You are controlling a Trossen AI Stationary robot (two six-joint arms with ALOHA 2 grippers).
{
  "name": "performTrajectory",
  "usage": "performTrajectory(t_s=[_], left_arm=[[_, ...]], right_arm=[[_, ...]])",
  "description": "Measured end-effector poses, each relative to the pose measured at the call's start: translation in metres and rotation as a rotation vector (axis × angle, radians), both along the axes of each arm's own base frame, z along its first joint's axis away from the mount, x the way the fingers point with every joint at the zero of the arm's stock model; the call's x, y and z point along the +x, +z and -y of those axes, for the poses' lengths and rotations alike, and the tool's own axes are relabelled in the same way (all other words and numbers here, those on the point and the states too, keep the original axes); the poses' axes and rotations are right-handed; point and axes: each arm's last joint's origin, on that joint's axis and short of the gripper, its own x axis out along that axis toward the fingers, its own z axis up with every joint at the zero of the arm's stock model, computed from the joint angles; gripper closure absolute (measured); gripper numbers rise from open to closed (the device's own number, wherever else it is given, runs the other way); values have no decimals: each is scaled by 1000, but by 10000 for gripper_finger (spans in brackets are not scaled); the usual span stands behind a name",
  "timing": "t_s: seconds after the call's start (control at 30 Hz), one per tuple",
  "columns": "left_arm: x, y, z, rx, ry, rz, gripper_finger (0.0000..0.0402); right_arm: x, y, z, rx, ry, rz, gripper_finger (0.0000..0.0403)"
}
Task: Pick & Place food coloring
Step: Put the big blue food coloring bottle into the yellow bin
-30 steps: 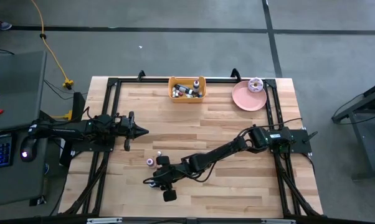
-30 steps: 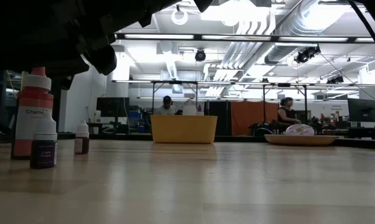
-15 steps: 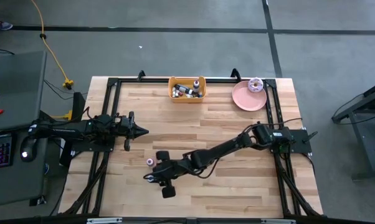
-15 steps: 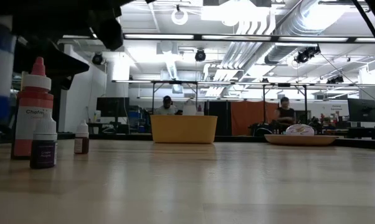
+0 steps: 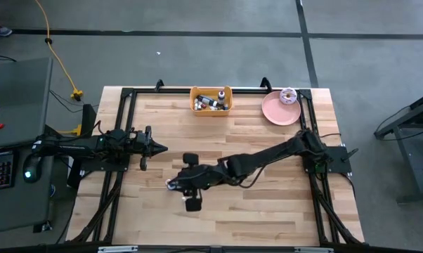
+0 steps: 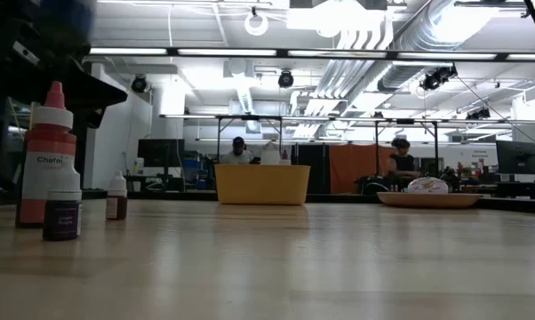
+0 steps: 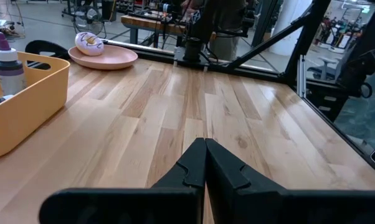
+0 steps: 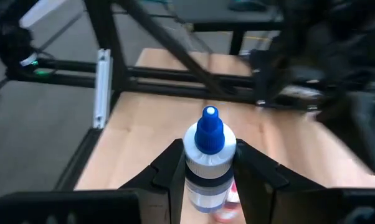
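Currently a blue-capped food coloring bottle [image 8: 209, 158] is pinched upright by the right gripper [image 8: 206, 165], and could be dropped if tilted on its way to the yellow bin [image 5: 211, 100]

A yellow bin [image 5: 211, 100] holding small bottles [image 5: 213, 103] sits at the bench's [image 5: 268, 211] far edge, with a pink plate [image 5: 279, 111] carrying a donut [image 5: 288, 95] near the far right corner. The right arm reaches across the middle, its gripper [image 5: 175, 186] over a bottle [image 5: 170, 185]. The left gripper [image 5: 159, 147] rests by the left edge.
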Motion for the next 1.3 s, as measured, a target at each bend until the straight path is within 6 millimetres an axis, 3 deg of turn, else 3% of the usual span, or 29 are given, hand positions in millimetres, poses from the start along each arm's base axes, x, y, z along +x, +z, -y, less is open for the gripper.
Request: performTrajectory(t_s=[0.23, 0.6, 1.0, 1.3], left_arm=[[0, 0, 0, 0, -1, 0, 401], [0, 0, 0, 0, -2, 0, 401], [0, 0, 0, 0, 0, 0, 401], [0, 0, 0, 0, 0, 0, 401]], right_arm=[[-18, 33, 23, -89, -132, 13, 298], [-29, 52, 81, -394, -468, -40, 298], [-25, 51, 170, -224, -721, -45, 298], [-30, 50, 217, -109, -881, -25, 298]])
